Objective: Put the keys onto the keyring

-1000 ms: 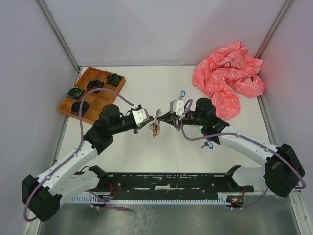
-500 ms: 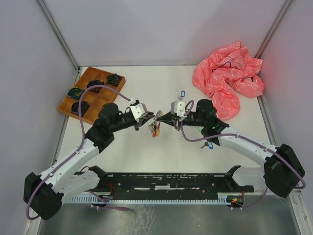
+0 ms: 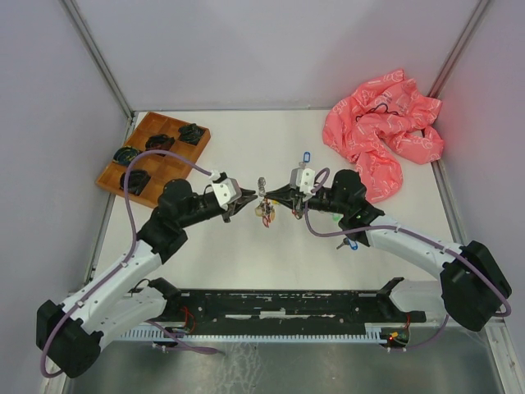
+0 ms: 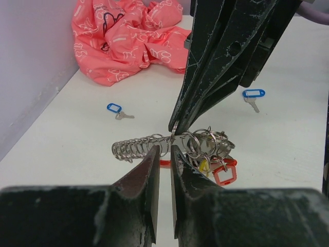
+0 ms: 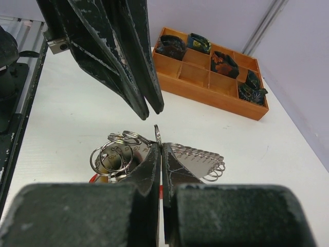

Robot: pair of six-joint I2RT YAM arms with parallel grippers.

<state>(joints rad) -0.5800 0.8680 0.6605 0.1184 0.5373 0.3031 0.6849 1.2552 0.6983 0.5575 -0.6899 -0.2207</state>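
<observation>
Surface: a flat white table top (image 3: 246, 254), matte and plain.
Far left corner: an orange-brown wooden tray with square compartments (image 3: 152, 125), set at a slant to the table's edges; dark coiled items (image 3: 191, 133) sit in several of its compartments.
Far right corner: a crumpled coral-pink cloth with pale print (image 3: 381, 131), heaped against the right edge.
Far middle: a small silver key with a blue oblong tag (image 3: 305, 154), lying flat, near the cloth but apart from it.
Right of middle: a second blue-tagged silver key (image 3: 351, 243), lying flat, partly under the right arm.
Near edge: a long black rail (image 3: 287, 305) running across the table's width.
</observation>
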